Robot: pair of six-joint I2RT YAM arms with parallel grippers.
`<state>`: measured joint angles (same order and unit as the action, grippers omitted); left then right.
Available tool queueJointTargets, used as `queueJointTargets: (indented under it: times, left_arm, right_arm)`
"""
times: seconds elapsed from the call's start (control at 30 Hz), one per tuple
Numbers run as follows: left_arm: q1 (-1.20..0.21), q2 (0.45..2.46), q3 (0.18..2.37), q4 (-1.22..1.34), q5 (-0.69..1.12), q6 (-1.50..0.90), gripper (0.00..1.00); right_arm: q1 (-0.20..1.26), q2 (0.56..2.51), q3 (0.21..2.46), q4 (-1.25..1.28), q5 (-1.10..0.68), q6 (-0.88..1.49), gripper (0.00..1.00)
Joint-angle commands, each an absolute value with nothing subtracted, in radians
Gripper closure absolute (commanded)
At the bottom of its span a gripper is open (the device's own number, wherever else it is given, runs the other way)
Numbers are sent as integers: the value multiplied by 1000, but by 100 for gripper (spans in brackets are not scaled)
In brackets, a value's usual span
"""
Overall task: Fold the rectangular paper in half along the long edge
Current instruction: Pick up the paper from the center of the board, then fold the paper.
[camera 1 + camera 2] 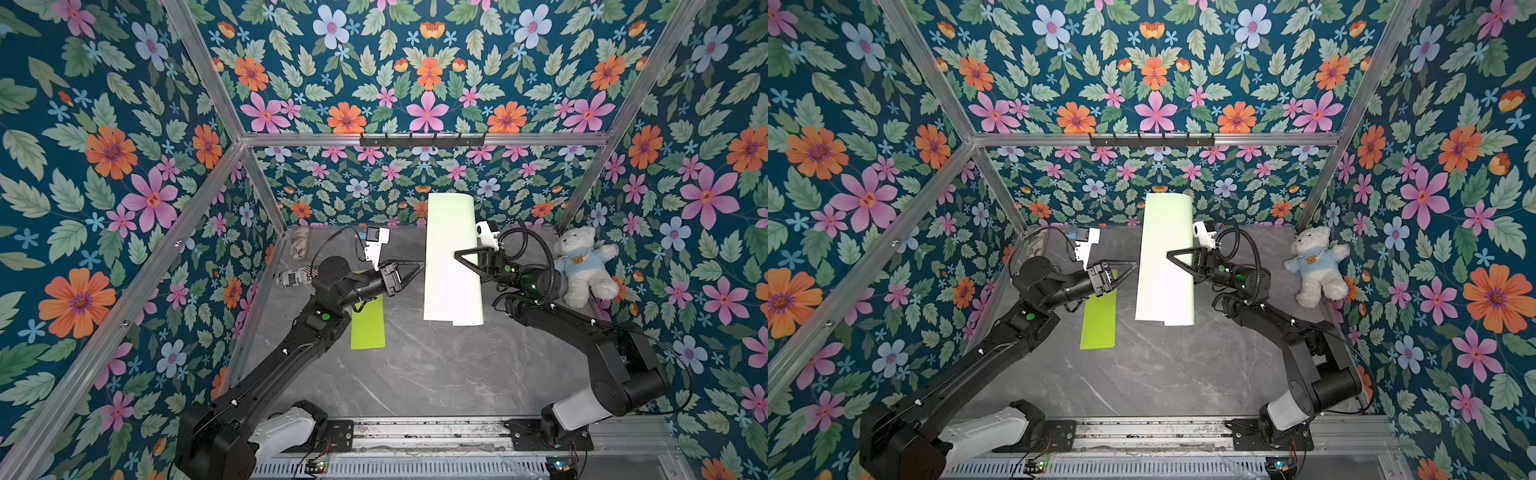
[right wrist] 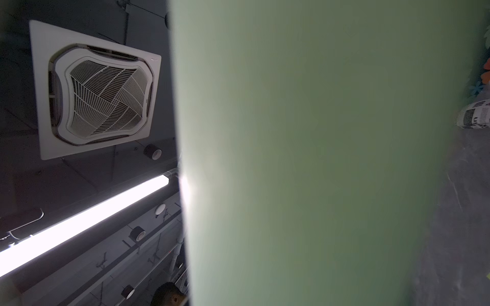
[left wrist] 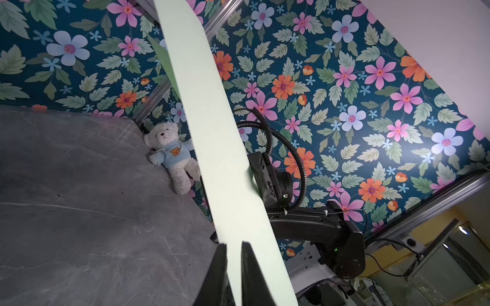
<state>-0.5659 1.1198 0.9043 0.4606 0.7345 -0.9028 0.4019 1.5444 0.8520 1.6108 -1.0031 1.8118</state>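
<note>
The pale green rectangular paper (image 1: 449, 224) (image 1: 1167, 224) is lifted off the grey table (image 1: 415, 374), bent over on itself, and its two long edges sit unevenly at the near end. My left gripper (image 1: 420, 266) (image 1: 1133, 264) is at its left long edge. In the left wrist view the jaws (image 3: 233, 243) stand a narrow gap apart, with the paper (image 3: 212, 132) running through that gap. My right gripper (image 1: 457, 253) (image 1: 1169, 253) reaches in from the right with one finger across the top of the sheet. Its other finger is hidden. The paper (image 2: 318, 159) fills much of the right wrist view.
A lime green sheet (image 1: 368, 328) (image 1: 1099, 324) lies flat on the table under the left arm. A white teddy bear (image 1: 582, 266) (image 3: 169, 153) sits in the far right corner. Crushed bottles (image 1: 295, 276) lie at the far left. Flowered walls close in three sides.
</note>
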Motion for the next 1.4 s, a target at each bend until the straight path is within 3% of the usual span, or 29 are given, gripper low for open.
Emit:
queueJointTargets:
  times: [0.0,0.47,0.67,0.93,1.37]
  left_arm:
    - [-566,1125,891,532,761,-928,85]
    - [-491,1077,855,442,705,-870,86]
    - [-501,1145,844,575,729,-960,86]
    - [-570,1173,908,591,715,-973,86]
    - [-584,1154,944,564,732,-996,87]
  right_arm:
    - [419,1537,861,1840,-960,1859,67]
    - [436,1431,879,1748,-951,1819,68]
    - [466,1417,890,1663,-945,1749,68]
    - [487,1387,912,1373,-915,1540,68]
    - [482,1380,913,1155,-915,1381,67]
